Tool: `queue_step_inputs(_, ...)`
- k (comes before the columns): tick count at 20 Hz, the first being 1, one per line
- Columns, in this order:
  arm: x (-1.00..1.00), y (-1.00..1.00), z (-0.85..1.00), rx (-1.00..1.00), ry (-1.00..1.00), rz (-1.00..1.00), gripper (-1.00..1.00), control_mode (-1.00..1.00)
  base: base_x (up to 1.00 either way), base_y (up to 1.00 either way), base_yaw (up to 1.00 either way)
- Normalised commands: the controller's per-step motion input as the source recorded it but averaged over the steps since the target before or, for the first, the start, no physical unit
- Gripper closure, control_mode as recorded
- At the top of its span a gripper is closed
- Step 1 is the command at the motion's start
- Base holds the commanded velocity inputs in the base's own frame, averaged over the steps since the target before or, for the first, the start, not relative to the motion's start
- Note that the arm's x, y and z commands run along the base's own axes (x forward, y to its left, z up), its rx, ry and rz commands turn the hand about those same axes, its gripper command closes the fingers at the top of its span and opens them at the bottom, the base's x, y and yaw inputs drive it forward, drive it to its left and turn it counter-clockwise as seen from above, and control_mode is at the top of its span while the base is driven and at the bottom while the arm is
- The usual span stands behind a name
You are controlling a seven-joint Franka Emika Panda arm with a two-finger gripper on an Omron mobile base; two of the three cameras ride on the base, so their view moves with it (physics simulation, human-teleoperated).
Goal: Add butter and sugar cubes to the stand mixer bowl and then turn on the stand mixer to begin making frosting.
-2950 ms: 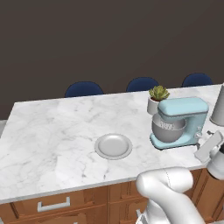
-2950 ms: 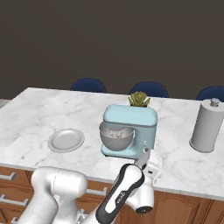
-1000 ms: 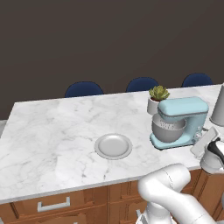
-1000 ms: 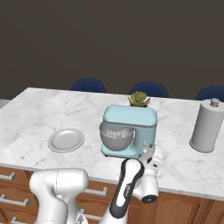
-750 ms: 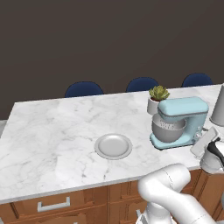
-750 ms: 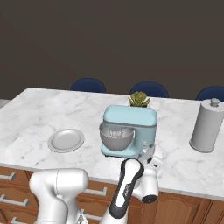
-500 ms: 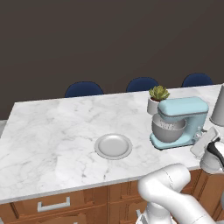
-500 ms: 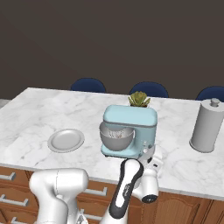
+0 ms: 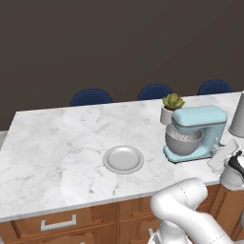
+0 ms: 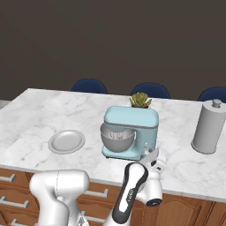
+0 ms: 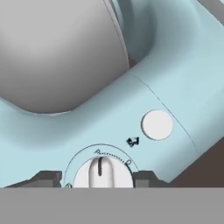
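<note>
Flanking mixer dial (image 11: 101,173), hand (image 11: 96,179) close.

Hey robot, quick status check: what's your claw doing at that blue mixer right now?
Jaws either side of the white dial on the stand mixer, grip not confirmed. Stand mixer bowl seated under the head. Nothing in the way.

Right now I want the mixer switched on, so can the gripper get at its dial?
Probably yes. In the hand view the gripper sits right at the white dial on the mixer, one fingertip on each side, nothing between.
</note>
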Motion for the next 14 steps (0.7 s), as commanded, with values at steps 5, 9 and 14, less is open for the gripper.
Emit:
queue_step_inputs(5, 0.18, 0.0, -0.41, 0.06, -0.07, 0.0, 1.0, -1.0, 0.0, 0.0, 0.0)
queue_step_inputs(9, 0.33, 0.0, -0.28, 0.06, -0.05, 0.0, 1.0, -1.0, 0.0, 0.0, 0.0)
queue_step_inputs(14, 0.16, 0.0, -0.15, 0.18, 0.0, 0.0, 1.0, -1.0, 0.0, 0.0, 0.0)
